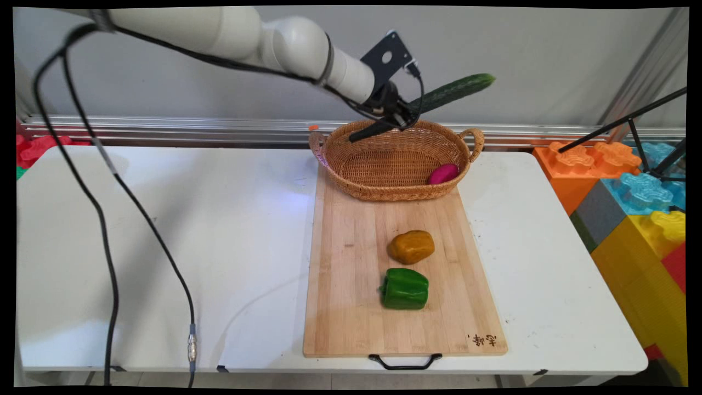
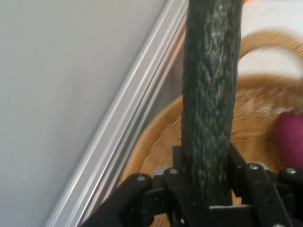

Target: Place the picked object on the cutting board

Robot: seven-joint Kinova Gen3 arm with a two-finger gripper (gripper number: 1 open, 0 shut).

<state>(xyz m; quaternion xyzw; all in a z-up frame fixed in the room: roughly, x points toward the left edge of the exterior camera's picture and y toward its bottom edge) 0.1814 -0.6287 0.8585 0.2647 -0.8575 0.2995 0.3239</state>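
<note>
tool (image 1: 399,112) clamped on cucumber (image 1: 455,91) near its middle, held above basket (image 1: 351,159) | we judge it stiff, bumpy-skinned, light; mid-length grip helps balance it | magenta item (image 1: 443,173) inside basket

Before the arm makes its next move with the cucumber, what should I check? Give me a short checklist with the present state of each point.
1. Grip on cucumber: the gripper is shut near its middle; ok.
2. Cucumber off every surface: it hangs in the air above the basket's far rim; ok.
3. Room in basket: only a magenta vegetable lies at its right end, the rest is bare; ok.
4. Basket seated: its near part rests on the board, upright; ok.
5. Path below: yellow pepper and green pepper lie on the board, nearer the camera than the basket; ok.
6. Firmness of grip: cannot tell.
</note>
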